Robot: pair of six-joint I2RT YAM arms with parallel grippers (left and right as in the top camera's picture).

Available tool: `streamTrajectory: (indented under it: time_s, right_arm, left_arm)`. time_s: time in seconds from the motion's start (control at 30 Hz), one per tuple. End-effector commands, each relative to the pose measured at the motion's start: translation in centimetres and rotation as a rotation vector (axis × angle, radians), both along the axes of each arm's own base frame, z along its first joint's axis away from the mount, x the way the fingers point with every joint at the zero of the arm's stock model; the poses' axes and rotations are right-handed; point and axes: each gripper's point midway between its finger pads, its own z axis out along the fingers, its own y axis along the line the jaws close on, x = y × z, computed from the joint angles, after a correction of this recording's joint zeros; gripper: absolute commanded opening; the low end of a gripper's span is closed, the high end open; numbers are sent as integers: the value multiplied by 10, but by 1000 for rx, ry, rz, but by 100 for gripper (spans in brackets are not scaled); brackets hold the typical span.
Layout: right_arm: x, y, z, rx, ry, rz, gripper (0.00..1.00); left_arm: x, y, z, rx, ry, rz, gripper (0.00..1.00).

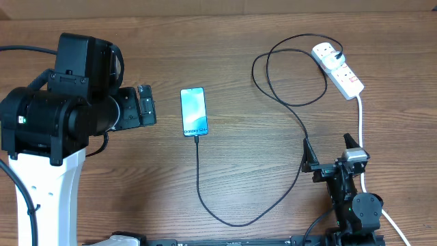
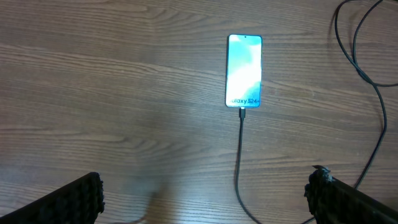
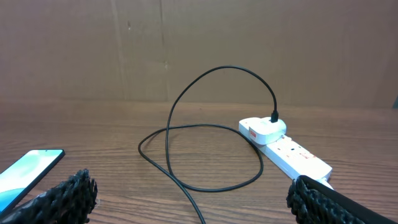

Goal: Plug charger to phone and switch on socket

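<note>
Overhead view: phone [image 1: 194,111] lies flat and screen up on the wooden table [image 1: 239,41], just to the right of the left gripper [image 1: 145,106] and apart from it. The screen is bright blue, with white text "Galaxy S24+" at the end nearer that gripper in the left wrist view. The charger [image 1: 205,191] tip meets that same end and looks plugged in. Its black cable runs back along the table, then curves off toward the right gripper [image 1: 330,152].

From the right gripper, the cable loops wide ahead and rises into a white block seated on the socket [image 1: 338,68], which lies ahead and to the right. The socket is white with red marks; its writing is too small to read and the switch position is unclear. The socket's thick white cord [image 1: 360,116] runs back close past the right gripper's outer side.

Left gripper: fingers spread wide, holding nothing, raised over the table and pointing mostly down. Right gripper: fingers spread wide and empty, arm low, pointing toward the socket.
</note>
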Motion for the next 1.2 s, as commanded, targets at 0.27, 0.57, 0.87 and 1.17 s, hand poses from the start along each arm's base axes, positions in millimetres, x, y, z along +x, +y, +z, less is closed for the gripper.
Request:
streamTrajectory:
  time_s: [0.27,0.57,0.87,1.17]
  right_arm:
    - [0,-1,-1,-1,-6,-5,100]
    - [0,-1,-1,-1,-6,-5,100]
    - [0,-1,-1,-1,-6,-5,100]
    - [0,-1,-1,-1,-6,-5,100]
  left_arm:
    - [1,3,0,5,-3,26,100]
    - [1,5,0,28,-5,11,100]
    - [4,0,-3,2,-4,-1,100]
    - [20,-9,-21,-28,-95,-67,100]
